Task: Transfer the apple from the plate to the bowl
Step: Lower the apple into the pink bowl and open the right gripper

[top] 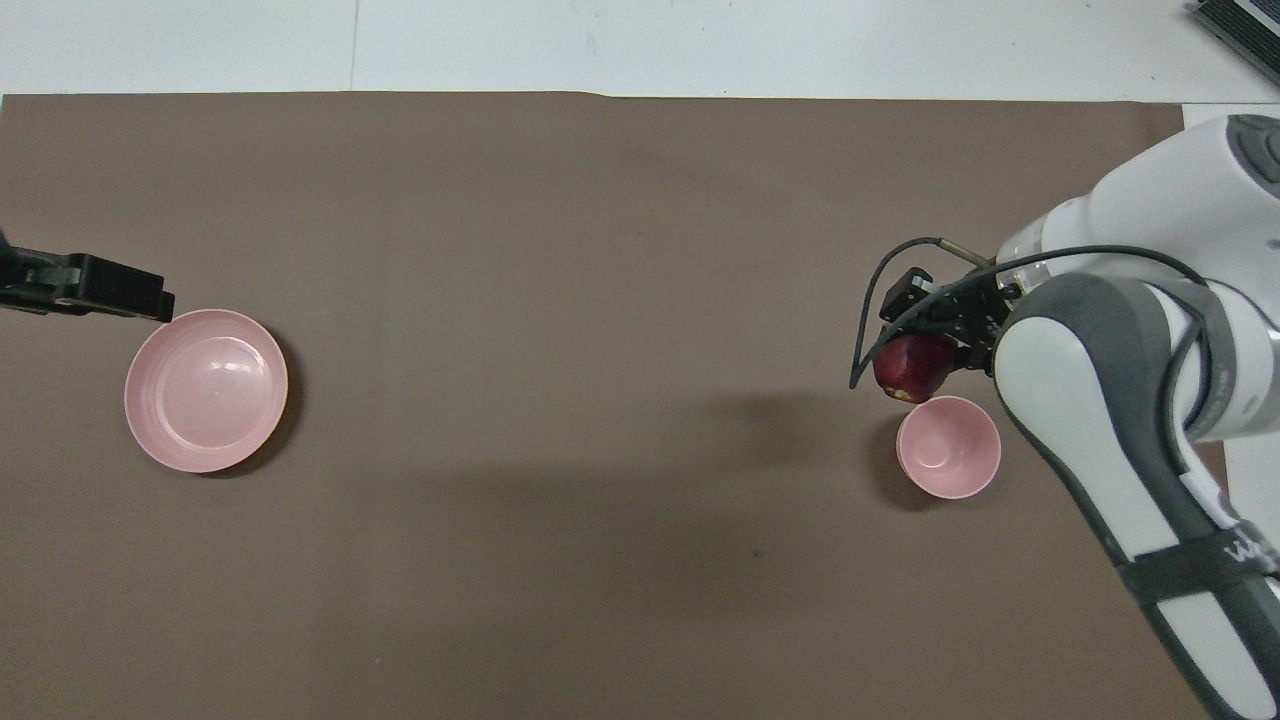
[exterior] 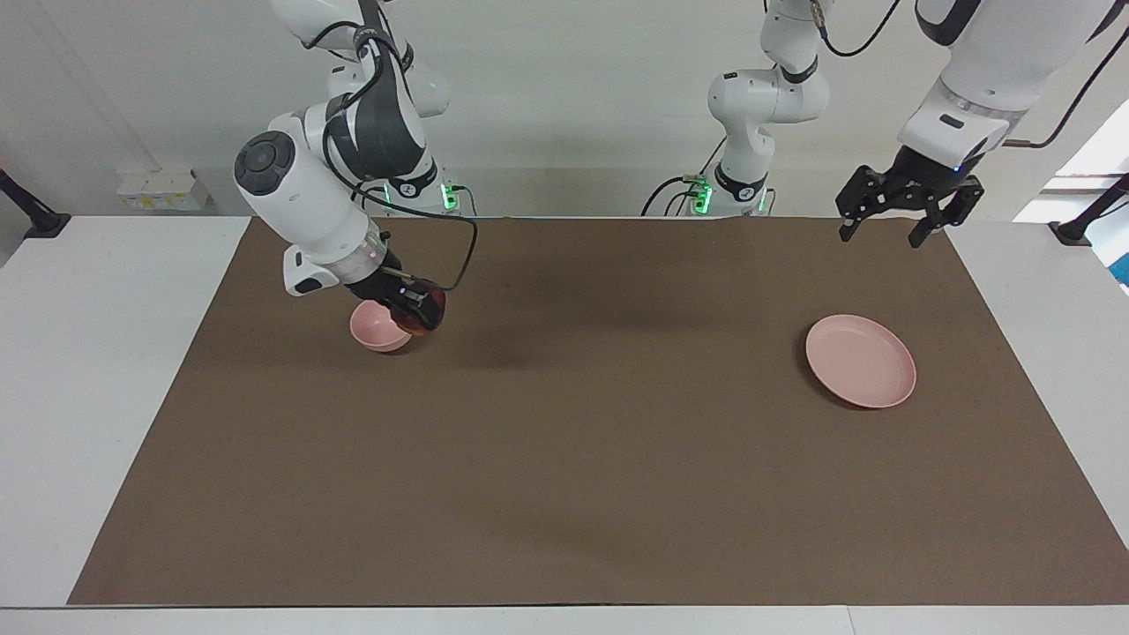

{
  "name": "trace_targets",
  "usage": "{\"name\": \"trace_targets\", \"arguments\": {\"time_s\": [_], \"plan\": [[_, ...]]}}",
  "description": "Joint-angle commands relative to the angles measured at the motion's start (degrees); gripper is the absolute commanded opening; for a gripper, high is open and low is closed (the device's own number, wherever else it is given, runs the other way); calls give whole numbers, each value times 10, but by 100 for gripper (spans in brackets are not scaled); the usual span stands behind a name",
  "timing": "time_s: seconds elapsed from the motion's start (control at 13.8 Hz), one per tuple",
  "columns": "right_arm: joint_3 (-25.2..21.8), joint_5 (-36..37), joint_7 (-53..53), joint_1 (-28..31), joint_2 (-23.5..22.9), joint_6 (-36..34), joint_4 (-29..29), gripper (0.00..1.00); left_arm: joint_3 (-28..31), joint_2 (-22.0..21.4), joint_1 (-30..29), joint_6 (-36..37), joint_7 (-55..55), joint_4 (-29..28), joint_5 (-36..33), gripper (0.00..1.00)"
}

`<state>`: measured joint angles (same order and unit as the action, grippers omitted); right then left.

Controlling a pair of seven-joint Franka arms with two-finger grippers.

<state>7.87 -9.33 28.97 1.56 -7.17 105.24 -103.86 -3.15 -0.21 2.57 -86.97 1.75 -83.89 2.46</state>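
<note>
My right gripper (exterior: 422, 309) is shut on the dark red apple (top: 914, 367). It holds the apple well above the table, near the small deep pink bowl (exterior: 377, 327), at the right arm's end of the brown mat. In the overhead view the apple sits just at the edge of the bowl (top: 948, 447), and the bowl is empty inside. The flat pink plate (exterior: 860, 361) lies empty at the left arm's end; it also shows in the overhead view (top: 205, 390). My left gripper (exterior: 885, 231) hangs open and empty above the mat's edge, near the plate, and is moving.
A brown mat (exterior: 582, 459) covers most of the white table (exterior: 88, 353). The two arm bases (exterior: 741, 185) stand at the robots' edge. A dark stand (exterior: 40, 220) is at a table corner.
</note>
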Motion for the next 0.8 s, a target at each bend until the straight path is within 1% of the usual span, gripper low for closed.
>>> {"name": "trace_targets", "arguments": {"time_s": [0.0,0.15,0.36,0.51,0.58,0.65,0.73], "plan": [[6,28,-71,22,79,93,-140,2,2,-42,-4,12,2,-41,-11,100],[6,29,-103,27,99,158,-209,2,3,-43,-16,12,11,-44,-11,100],[5,30,-170,52,102,234,-285,2,3,-42,-39,14,27,-42,-11,100],[6,30,-196,66,112,260,-320,2,3,-42,-50,9,31,-42,-11,100],[6,30,-196,66,113,262,-325,4,3,-41,-52,7,34,-42,-11,100],[6,30,-193,65,113,261,-325,28,3,-41,-56,7,36,-43,-11,100],[6,30,-194,65,110,260,-321,99,3,-42,-56,6,37,-44,-11,100]]}}
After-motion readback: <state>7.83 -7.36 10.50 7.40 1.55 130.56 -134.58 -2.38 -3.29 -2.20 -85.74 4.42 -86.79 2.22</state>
